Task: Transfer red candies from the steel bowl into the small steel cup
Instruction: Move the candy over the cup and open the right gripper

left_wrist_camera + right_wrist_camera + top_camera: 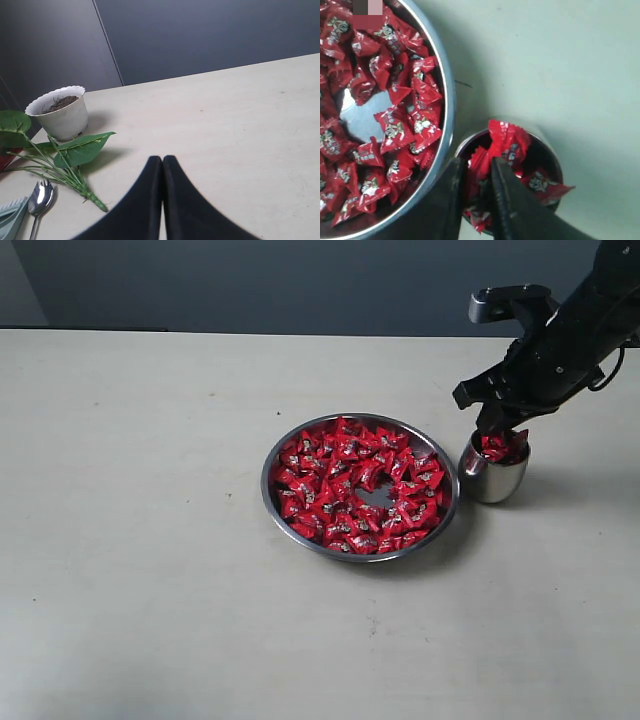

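- Background: a dark grey wall [250,280] stands behind a pale desk [150,570]; the desk's far edge meets the wall across the full width of the exterior view.
- Open room: wide bare desk lies to the left of and in front of the steel bowl [268,502]. The other desk edges fall outside the exterior view.
- Task items: the red candies [340,465] fill the bowl nearly to its rim, with one bare patch of steel near the middle. The bowl sits about mid-desk.
- The small steel cup [497,482] stands upright just beside the bowl's right rim; contact between the two cannot be confirmed. Several red wrappers already rise above its mouth.
- Right tool [476,167]: positioned at the cup's mouth, jaws drawn narrow and gripping a pinched candy [475,182] over the cup. The arm comes in from the upper right, above the cup.
- Left tool [161,162]: jaws pressed together, holding nothing, hanging above bare desk. It does not appear in the exterior view.
- Other items, left wrist view only: a white pot [62,117] of soil, a leafy stem [80,150] lying flat and a spoon [41,196], grouped along the left side of that view.
- Obstruction: the bowl's rim is the only thing close beside the cup.
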